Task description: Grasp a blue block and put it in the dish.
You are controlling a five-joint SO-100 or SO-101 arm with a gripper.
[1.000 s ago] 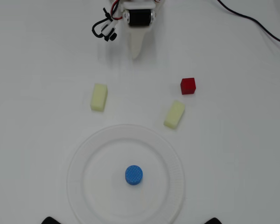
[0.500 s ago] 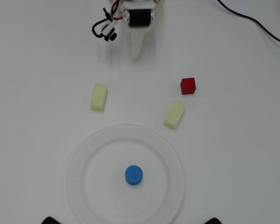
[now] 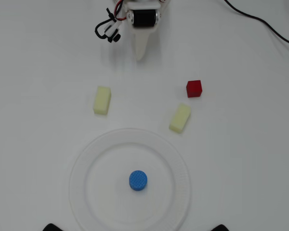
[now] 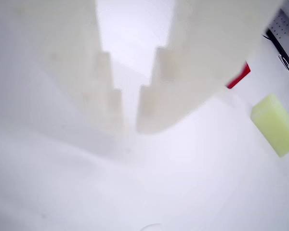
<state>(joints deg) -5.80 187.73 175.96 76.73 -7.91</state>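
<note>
A: Anything changed over the last second?

B: Nothing. The small bright blue cylindrical block (image 3: pixel 137 180) sits where it did, near the middle of the large round white plastic dish (image 3: pixel 82 163). The white end effector (image 3: pixel 141 54) stays parked at the top of the overhead view, well apart from it.

A: And its fingers?

B: In the wrist view they are nearly together with a thin gap, holding nothing (image 4: pixel 130 122).

A: So the task?

B: It looks done; the arm seems at rest.
</note>
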